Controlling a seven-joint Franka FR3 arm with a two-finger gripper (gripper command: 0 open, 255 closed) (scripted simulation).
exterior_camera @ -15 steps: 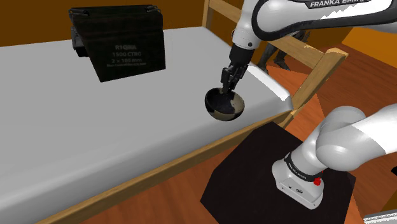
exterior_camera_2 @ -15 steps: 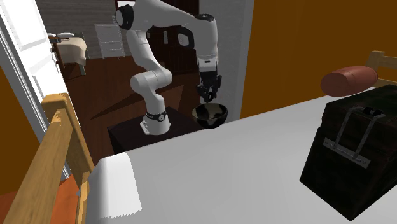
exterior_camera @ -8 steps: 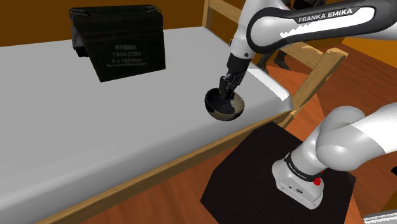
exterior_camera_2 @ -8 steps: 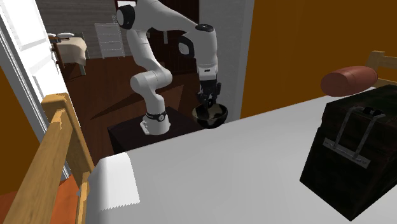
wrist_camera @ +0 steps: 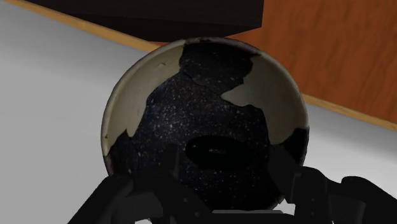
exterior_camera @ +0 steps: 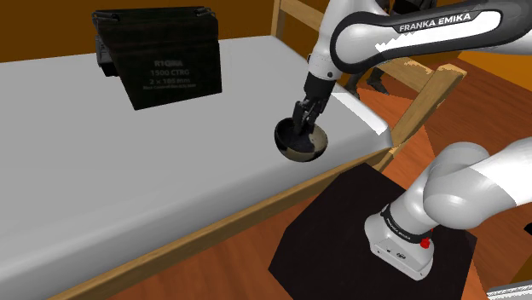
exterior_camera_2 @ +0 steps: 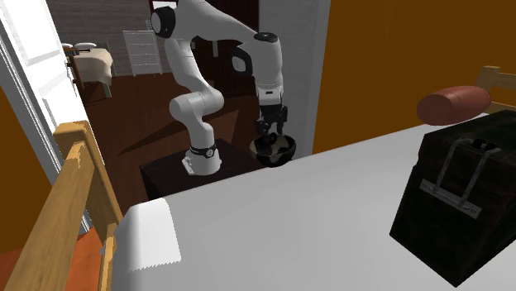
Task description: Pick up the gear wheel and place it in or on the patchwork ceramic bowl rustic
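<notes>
Gear wheel [wrist_camera: 216, 151] — dark ring in speckled, patchy bowl [wrist_camera: 153, 70]

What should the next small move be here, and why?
Probably lift the gripper straight up: the dark gear wheel seems to lie in the patchwork bowl, with the fingers apart and off it.

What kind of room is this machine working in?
Probably a bedroom: there is a grey mattress in a wooden bed frame, with a reddish bolster behind a black trunk.
</notes>
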